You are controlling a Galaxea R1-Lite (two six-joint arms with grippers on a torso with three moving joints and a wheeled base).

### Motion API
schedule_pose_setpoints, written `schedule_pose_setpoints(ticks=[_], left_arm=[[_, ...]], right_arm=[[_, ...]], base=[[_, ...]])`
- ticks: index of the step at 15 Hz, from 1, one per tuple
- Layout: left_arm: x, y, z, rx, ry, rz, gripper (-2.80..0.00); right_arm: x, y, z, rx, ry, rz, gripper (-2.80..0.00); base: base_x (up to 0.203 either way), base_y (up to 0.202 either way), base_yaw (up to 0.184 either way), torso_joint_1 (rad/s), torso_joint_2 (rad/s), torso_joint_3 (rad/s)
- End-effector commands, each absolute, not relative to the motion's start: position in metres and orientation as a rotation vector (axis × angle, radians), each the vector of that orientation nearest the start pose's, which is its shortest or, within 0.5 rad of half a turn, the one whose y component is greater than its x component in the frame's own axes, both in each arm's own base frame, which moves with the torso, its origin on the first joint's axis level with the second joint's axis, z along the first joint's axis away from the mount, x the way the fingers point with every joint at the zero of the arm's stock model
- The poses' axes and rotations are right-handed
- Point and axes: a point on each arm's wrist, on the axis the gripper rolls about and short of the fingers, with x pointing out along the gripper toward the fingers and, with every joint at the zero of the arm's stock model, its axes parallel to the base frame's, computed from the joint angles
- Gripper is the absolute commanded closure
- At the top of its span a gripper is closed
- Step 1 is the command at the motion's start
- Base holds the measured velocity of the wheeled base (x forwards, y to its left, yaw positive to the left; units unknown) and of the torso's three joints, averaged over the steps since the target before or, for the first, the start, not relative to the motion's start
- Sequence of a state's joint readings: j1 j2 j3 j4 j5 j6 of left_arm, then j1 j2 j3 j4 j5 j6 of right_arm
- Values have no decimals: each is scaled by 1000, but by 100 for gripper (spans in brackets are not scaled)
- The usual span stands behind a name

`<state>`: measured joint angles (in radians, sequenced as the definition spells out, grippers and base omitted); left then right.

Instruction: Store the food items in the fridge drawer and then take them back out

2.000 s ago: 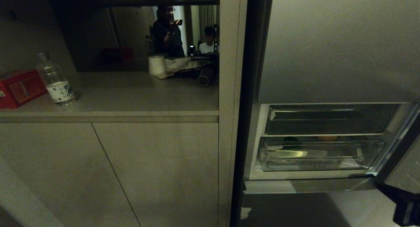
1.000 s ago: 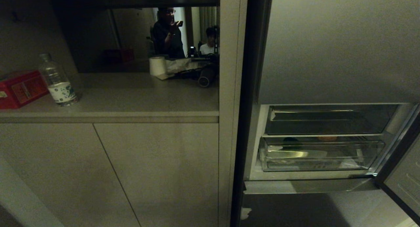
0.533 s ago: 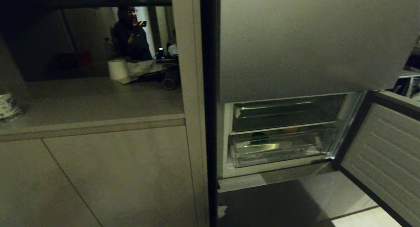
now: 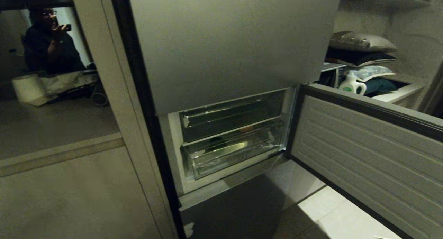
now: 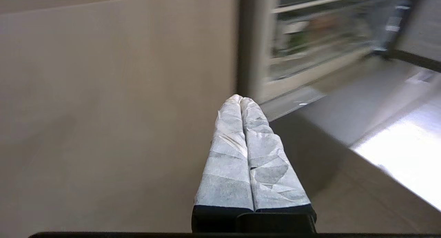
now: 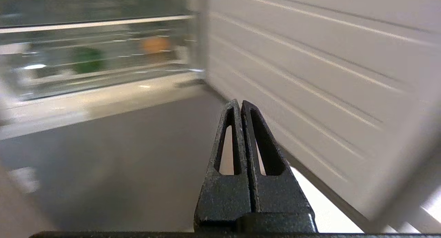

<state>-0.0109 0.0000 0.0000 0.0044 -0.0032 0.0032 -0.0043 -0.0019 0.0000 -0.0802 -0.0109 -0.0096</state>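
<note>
The fridge drawer (image 4: 238,156), clear plastic with a tall front lip, sits in the open lower compartment under a darker, flatter drawer (image 4: 232,116). Through its front show a green food item (image 4: 216,140) and an orange one (image 4: 246,129); the right wrist view shows the same green item (image 6: 86,59) and orange item (image 6: 155,44) behind the drawer front (image 6: 103,72). Neither arm is in the head view. My left gripper (image 5: 241,99), its fingers wrapped in white tape, is shut and empty, low before the cabinet front. My right gripper (image 6: 239,103) is shut and empty, beside the open door.
The open fridge door (image 4: 363,156) juts out on the right over a tiled floor (image 4: 328,214). A counter (image 4: 52,128) with a paper roll (image 4: 24,88) lies left, a person (image 4: 52,45) beyond it. A detergent bottle (image 4: 351,85) and pillows (image 4: 361,43) sit behind the door.
The whole head view has swung right: the camera moved, so the fridge now sits centre-left and the open door fills the right. The bottle and red box have left the frame.
</note>
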Motion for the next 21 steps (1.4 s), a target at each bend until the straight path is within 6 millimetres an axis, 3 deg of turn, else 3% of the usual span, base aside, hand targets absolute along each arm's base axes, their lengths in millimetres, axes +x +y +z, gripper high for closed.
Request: schedule_pose_setpoints(ticks=[1,9,21], left_arm=[[-23,0,75,3,6,-14,0],[-23,0,75,3,6,-14,0],[-23,0,75,3,6,-14,0]], right_arm=[[-21,0,75,-11,-52,-16,0],[-21,0,75,-6,-54,-16,0],[-21,0,75,-3,-54,-17,0]], base=[[3,10,-174,7,-2,6],[-1,7,-151,5,4,2],[0,0,0,0,0,0]])
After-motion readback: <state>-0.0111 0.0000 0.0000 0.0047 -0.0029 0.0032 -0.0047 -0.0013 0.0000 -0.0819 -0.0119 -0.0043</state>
